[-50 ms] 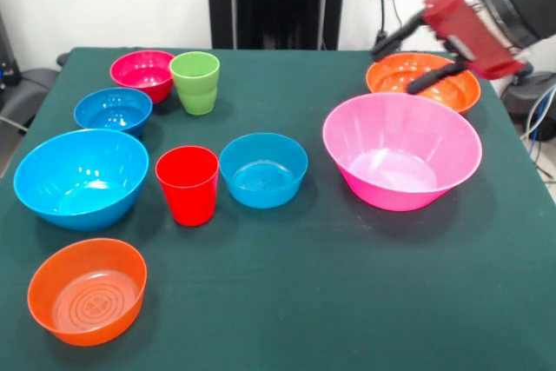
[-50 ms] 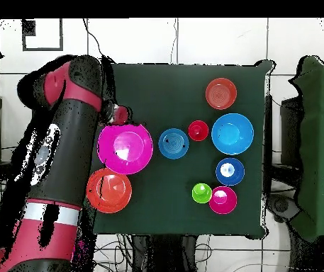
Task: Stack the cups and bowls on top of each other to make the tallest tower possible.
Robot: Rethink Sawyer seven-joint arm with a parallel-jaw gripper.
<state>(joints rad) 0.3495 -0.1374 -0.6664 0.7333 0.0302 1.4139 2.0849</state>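
Note:
My gripper (image 1: 393, 68) hangs open and empty at the far right. Its black fingers (image 1: 432, 76) reach high over the near side of the huge hot-pink bowl (image 1: 402, 149) (image 2: 125, 148). Behind that stands an orange bowl. A blue bowl (image 1: 263, 169) and the red cup (image 1: 188, 184) sit mid-table. The green cup (image 1: 195, 82), a magenta bowl (image 1: 142, 73), a small blue bowl (image 1: 113, 110), the large light-blue bowl (image 1: 81, 177) and a second orange bowl (image 1: 87, 290) are at the left. No tower is in view; everything stands alone.
The dark green table (image 1: 287, 301) holds all the pieces. In the overhead view my red and black arm (image 2: 58, 163) runs along the table's left side, leaving the orange bowl (image 2: 109, 190) in view. Cables hang off the table's right edge (image 1: 539, 119).

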